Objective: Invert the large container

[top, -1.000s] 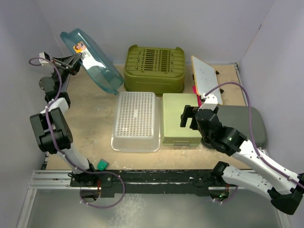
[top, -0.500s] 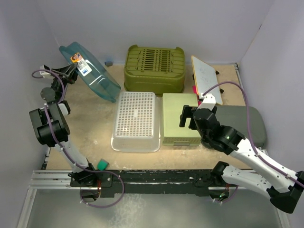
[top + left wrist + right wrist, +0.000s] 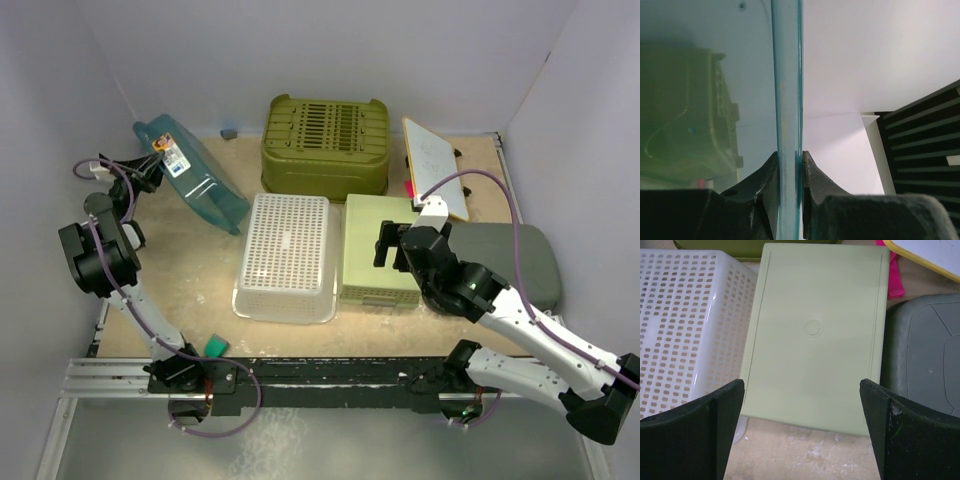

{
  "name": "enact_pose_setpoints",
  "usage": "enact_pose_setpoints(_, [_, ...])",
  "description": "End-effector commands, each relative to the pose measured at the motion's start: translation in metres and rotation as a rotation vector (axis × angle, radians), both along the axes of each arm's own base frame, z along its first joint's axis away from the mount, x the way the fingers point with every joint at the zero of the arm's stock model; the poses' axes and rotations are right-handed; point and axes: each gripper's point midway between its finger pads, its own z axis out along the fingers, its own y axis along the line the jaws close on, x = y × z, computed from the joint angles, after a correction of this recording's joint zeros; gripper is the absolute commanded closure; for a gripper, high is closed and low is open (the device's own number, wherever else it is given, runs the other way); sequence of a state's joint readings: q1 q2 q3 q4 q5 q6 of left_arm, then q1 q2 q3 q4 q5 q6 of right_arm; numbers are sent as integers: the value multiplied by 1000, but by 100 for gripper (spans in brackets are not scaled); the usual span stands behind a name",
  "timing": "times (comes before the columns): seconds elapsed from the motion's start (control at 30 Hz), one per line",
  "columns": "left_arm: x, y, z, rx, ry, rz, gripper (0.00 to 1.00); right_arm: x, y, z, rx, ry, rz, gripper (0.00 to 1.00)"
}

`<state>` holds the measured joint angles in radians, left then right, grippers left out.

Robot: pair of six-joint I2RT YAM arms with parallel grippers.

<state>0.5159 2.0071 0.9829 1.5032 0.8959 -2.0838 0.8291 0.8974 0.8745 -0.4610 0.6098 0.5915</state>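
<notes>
Left fingers (image 3: 769, 175): pressed together on the thin edge of the blue tub (image 3: 788, 100), one on each side of the wall, with no gap showing in the left wrist view.
Left gripper (image 3: 145, 172): sits at the far left of the table (image 3: 190, 290), close to the side wall, holding the tub's raised edge.
Blue tub (image 3: 195, 175): the task's thing, judged by the grip on it. It leans steeply at the back left, with its high edge at the gripper and its low edge down near the far corner of the white basket (image 3: 287, 255). Whether the low edge touches the table cannot be told.
Sticker (image 3: 165, 148): shows on the tub's upper end, on the face turned toward the camera.
Right fingers (image 3: 720, 420): spread wide apart and holding nothing.
Right gripper (image 3: 390, 245): hangs over the pale green box (image 3: 815, 335), well apart from the tub.
Done so far: the tub is gripped, off its base and tipped well past level, so the turn looks partly made.
Left to do: bring the tub the rest of the way over until its open side lies flat on the table, then let go.
Room to land: bare table lies between the left arm and the white basket. The olive crate (image 3: 325, 145) stands just beside the tub's far end, so the landing looks tight on that side.
</notes>
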Motion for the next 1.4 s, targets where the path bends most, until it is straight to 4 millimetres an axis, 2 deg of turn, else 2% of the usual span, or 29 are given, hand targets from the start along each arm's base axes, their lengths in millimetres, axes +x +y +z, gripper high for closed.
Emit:
enact_pose_setpoints(0.0, [-23, 0, 7, 53, -116, -1, 100, 4, 0, 19, 41, -50, -17, 1])
enact_pose_setpoints(0.3, [-38, 9, -16, 51, -54, 33, 100, 4, 2, 14, 31, -36, -8, 1])
enact_pose_setpoints(0.47, [-46, 20, -22, 34, -28, 64, 73, 4, 5, 17, 56, -41, -2, 2])
enact_pose_setpoints(0.53, [-50, 23, -16, 30, -35, 80, 65, 3, 5, 16, 52, -36, -1, 2])
enact_pose_setpoints(0.6, [-51, 22, -9, 53, -46, 85, 51, 3, 4, 16, 49, -35, -2, 2])
enact_pose_setpoints(0.63, [-50, 22, -7, 67, -41, 89, 46, 3, 4, 15, 50, -34, -1, 2])
enact_pose_setpoints(0.73, [-44, 24, -11, 132, 5, 117, 42, 3, 7, 17, 61, -36, 5, 1])
enact_pose_setpoints(0.83, [-35, 31, -35, 242, 127, 171, 39, 3, 8, 17, 67, -34, 8, 2])
enact_pose_setpoints(0.9, [-32, 40, -68, 388, 298, 201, 38, 2, 8, 17, 69, -34, 6, 2])
enact_pose_setpoints(0.93, [-36, 46, -90, 483, 421, 206, 37, 2, 7, 17, 70, -35, 5, 2])
enact_pose_setpoints(0.97, [-49, 47, -114, 553, 569, 178, 37, 2, 7, 17, 70, -35, 4, 2])
enact_pose_setpoints(1.03, [-56, 54, -121, 659, 632, 174, 35, 1, 6, 16, 70, -34, 1, 2])
enact_pose_setpoints(1.2, [-69, 56, -150, 685, 732, 150, 34, 2, 9, 14, 68, -28, 11, 2])
enact_pose_setpoints(1.37, [-86, 60, -169, 768, 825, 146, 32, 2, 9, 11, 68, -28, 12, 2])
